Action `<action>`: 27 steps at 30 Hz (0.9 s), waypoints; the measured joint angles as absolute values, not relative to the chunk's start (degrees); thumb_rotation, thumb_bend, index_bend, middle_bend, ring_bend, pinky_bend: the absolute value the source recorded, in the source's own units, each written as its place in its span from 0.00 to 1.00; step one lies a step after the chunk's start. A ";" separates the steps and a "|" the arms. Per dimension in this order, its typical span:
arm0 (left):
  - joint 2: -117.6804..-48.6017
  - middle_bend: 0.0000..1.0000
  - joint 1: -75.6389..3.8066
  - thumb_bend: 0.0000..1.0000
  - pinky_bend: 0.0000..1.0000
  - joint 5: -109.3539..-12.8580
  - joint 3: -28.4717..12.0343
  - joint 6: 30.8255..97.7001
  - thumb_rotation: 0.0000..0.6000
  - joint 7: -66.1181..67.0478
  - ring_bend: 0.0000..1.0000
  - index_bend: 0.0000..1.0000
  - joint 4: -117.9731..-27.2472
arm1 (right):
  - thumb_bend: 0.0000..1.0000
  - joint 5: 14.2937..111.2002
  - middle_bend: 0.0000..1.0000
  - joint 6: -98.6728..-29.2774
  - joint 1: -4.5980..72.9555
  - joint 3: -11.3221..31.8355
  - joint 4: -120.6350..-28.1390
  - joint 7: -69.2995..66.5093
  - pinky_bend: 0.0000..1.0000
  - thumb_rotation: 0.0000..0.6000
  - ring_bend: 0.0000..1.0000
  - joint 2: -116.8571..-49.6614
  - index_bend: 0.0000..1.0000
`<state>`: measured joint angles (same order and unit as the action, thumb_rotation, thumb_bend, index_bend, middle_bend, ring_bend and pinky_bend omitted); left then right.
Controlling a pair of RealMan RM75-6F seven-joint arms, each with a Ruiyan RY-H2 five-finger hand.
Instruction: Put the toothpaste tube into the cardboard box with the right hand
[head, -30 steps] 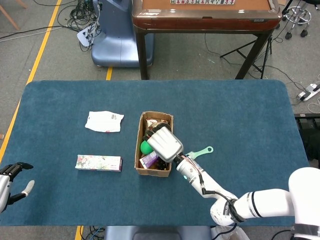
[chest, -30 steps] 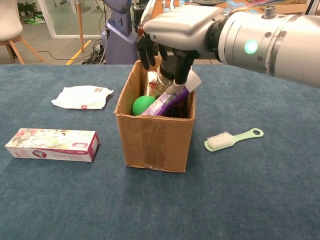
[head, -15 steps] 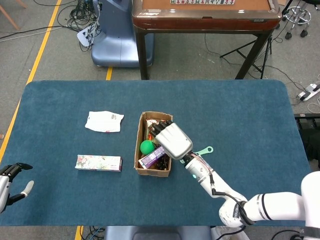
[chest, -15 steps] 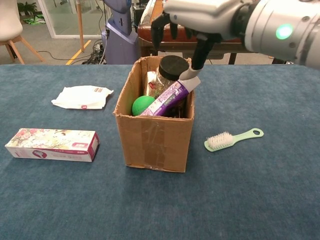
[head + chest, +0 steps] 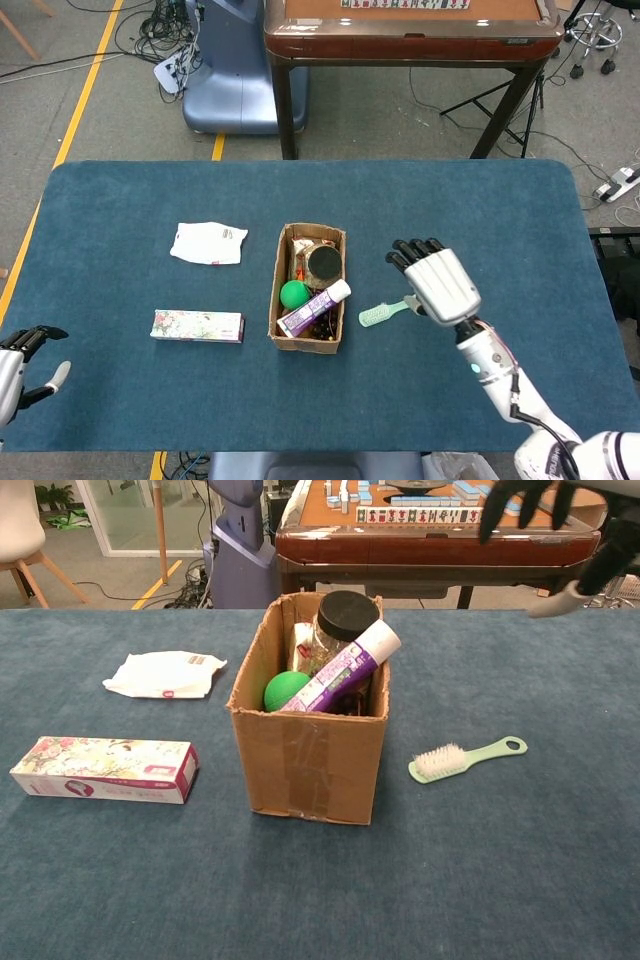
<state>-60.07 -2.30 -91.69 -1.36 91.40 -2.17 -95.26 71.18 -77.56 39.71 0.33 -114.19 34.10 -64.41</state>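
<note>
Fingers (image 5: 410,252) spread empty; glossy purple toothpaste tube (image 5: 340,670) leans inside corrugated cardboard box (image 5: 310,765).

No text could be read. The toothpaste tube (image 5: 343,668), the flowered carton (image 5: 105,769) and the white packet (image 5: 163,673) each carried print, but all of it was too small and blurred to make out in either view.
</note>
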 measured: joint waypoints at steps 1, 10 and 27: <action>-60.17 0.41 -2.32 0.28 0.57 -91.67 -1.35 91.33 1.00 -1.97 0.40 0.38 -95.23 | 0.01 71.70 0.28 -78.16 38.60 -0.30 -113.98 33.77 0.33 1.00 0.29 -63.95 0.34; -61.69 0.41 -2.69 0.28 0.57 -92.21 -1.12 90.78 1.00 -0.42 0.39 0.38 -94.53 | 0.01 75.93 0.28 -84.25 27.84 -5.36 -110.81 29.84 0.27 1.00 0.27 -62.31 0.34; -63.65 0.40 -2.92 0.28 0.57 -93.86 0.04 90.20 1.00 1.62 0.38 0.37 -94.11 | 0.05 84.58 0.29 -94.52 13.11 -6.44 -93.28 9.71 0.27 1.00 0.27 -68.14 0.37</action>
